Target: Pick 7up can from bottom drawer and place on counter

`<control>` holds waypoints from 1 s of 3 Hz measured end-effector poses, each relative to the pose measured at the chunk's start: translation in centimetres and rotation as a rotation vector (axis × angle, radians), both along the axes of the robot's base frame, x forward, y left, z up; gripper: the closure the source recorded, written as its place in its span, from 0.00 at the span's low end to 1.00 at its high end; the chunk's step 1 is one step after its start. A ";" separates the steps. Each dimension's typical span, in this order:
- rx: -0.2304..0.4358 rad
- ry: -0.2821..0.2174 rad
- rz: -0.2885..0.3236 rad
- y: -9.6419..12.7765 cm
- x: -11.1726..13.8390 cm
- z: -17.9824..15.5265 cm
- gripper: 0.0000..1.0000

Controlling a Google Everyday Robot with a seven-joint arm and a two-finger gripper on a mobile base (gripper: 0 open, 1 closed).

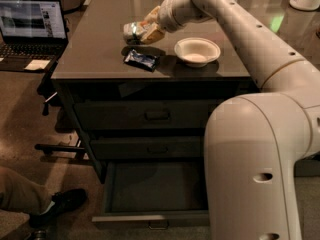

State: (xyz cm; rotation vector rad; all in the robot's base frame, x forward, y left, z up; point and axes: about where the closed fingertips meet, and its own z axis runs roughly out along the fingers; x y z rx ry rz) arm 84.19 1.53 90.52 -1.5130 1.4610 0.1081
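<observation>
7up can is lying on its side in the end effector, whose tan fingers are opening around its right end and hiding part of it. I cannot tell whether it is touching the tabletop or hanging just above it. It is sitting toward the tabletop's middle, well away from the front and left edges. A dark blue wrapper is lying just in front of it, and 1 white bowl is resting to the right, under the arm. The bottom drawer is standing open below, its right part being covered by the robot's white body. A laptop is glowing at the left, cut off by the frame.
</observation>
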 end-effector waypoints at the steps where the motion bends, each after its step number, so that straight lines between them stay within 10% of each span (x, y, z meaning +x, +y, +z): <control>1: -0.006 0.025 -0.014 -0.6 0.2 -0.4 0.46; 3: -0.011 0.035 -0.029 -1.1 0.3 -0.5 0.00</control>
